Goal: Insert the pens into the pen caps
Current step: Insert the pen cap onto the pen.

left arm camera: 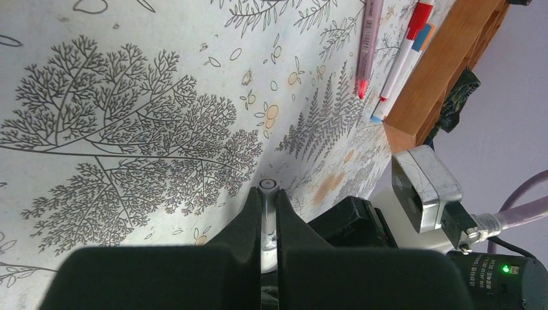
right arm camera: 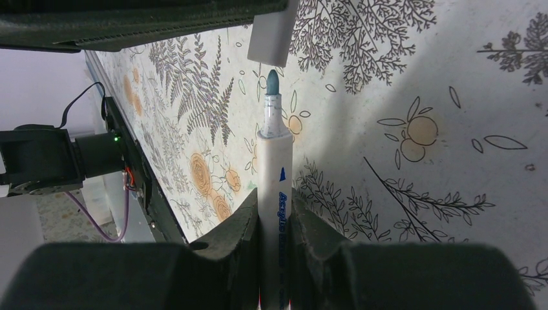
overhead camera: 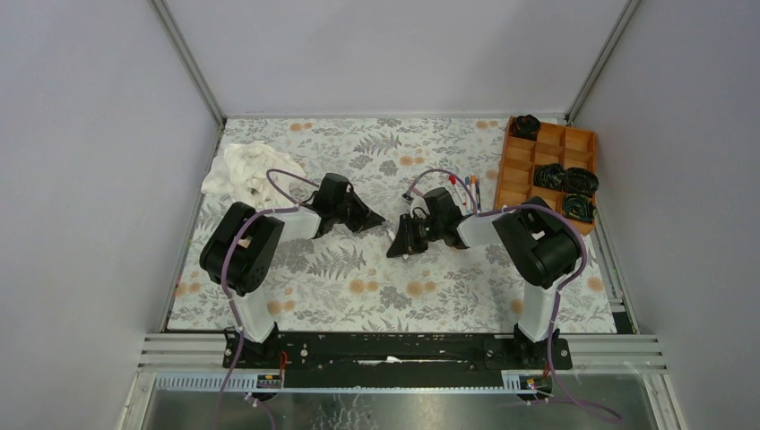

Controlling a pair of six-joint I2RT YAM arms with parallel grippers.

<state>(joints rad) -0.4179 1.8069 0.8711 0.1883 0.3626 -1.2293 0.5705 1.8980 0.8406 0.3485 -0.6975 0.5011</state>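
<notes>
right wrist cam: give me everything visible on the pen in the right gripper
The pen is uncapped. It has a white, plastic-looking barrel with blue lettering and a small blue triangle, then a narrower clear collar and a teal felt-looking tip. The right gripper is shut on its barrel, with black fingers pressing both sides; the rear end is hidden between them. The pen points straight away from the wrist, its tip right below a white cap; whether they touch is unclear.
</notes>
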